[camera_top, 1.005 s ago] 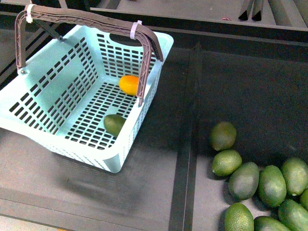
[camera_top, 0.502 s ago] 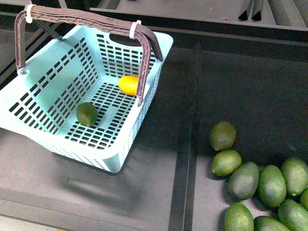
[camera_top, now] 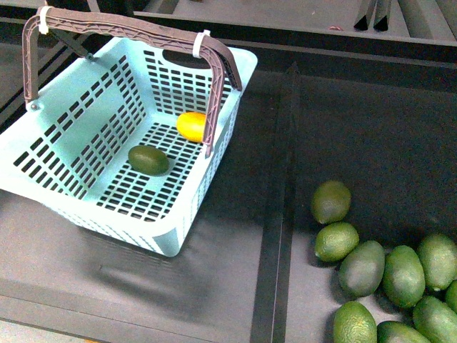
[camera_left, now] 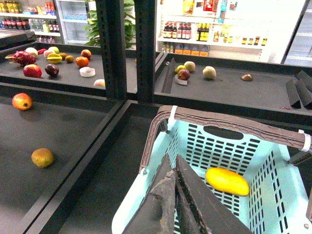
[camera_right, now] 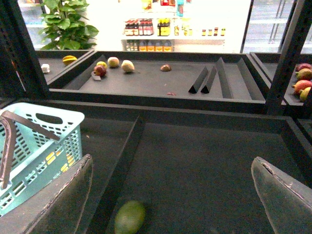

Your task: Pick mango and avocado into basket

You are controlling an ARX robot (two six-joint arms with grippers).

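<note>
The teal basket (camera_top: 78,143) with a brown handle stands at the left of the dark shelf. The yellow-orange mango (camera_top: 191,126) lies on its floor by the far right wall. The dark green avocado (camera_top: 148,159) lies on the floor near the middle. No gripper shows in the front view. In the left wrist view my left gripper (camera_left: 173,168) is shut and empty above the basket's near rim (camera_left: 146,181), with the mango (camera_left: 227,181) beyond it. In the right wrist view my right gripper (camera_right: 170,195) is open and empty above the shelf, the basket (camera_right: 44,141) off to one side.
Several more green avocados (camera_top: 385,275) lie in a pile at the front right of the shelf; one (camera_right: 129,217) shows blurred below the right gripper. A raised divider (camera_top: 280,186) runs between basket and pile. Other fruit (camera_left: 42,157) lies on neighbouring shelves.
The avocado has rolled across the basket floor, from the front right to the left, then back toward the middle. The mango and basket have stayed put.
</note>
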